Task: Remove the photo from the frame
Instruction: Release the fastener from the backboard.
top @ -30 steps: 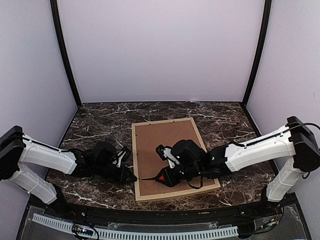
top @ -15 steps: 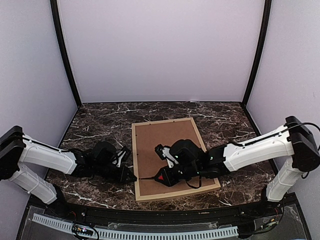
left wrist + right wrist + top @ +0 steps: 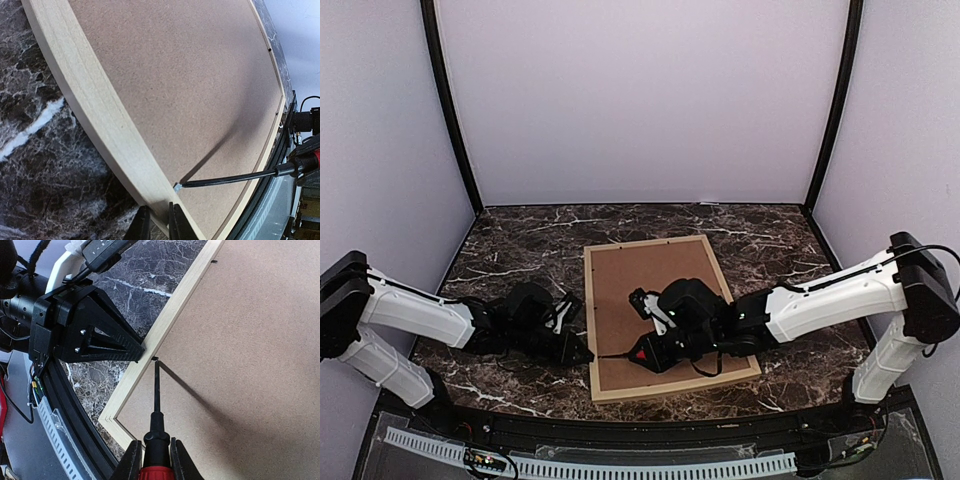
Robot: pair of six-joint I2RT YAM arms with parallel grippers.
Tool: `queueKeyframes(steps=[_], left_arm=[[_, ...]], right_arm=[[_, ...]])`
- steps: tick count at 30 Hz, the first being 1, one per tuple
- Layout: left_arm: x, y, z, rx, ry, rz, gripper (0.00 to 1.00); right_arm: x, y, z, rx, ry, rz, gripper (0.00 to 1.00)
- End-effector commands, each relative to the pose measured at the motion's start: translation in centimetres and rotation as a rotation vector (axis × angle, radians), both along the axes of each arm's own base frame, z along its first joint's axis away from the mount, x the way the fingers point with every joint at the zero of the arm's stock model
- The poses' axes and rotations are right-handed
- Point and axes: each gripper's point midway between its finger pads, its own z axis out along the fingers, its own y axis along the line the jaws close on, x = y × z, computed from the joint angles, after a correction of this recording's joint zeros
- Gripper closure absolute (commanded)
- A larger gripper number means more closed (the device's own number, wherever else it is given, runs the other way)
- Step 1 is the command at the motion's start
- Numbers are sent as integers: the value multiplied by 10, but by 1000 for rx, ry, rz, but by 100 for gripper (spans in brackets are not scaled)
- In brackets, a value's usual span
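I had the frame point(image 3: 589, 300) lying face down mid-table, backing board point(image 3: 640, 290) up and the photo hidden beneath. My right gripper point(image 3: 154, 452) was clamped on the screwdriver point(image 3: 156, 390), its tip at the frame's 8 o'clock inner edge. My left gripper point(image 3: 160, 222), all but closed and gripping nothing, pressed against that rail from outside.

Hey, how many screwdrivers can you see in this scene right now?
1: a red-handled screwdriver held in the right jaws, its tip at the frame's left rail. No other shows.
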Motion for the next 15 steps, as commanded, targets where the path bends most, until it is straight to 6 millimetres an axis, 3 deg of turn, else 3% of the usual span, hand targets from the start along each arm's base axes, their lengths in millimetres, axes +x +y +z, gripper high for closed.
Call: queueKeyframes(steps=[1, 15], left_arm=[[-7, 4, -19, 31, 33, -12, 86], [-12, 7, -25, 35, 49, -15, 88]], right_arm=[[-2, 22, 5, 55, -5, 24, 100], [-6, 36, 19, 114, -11, 48, 100]])
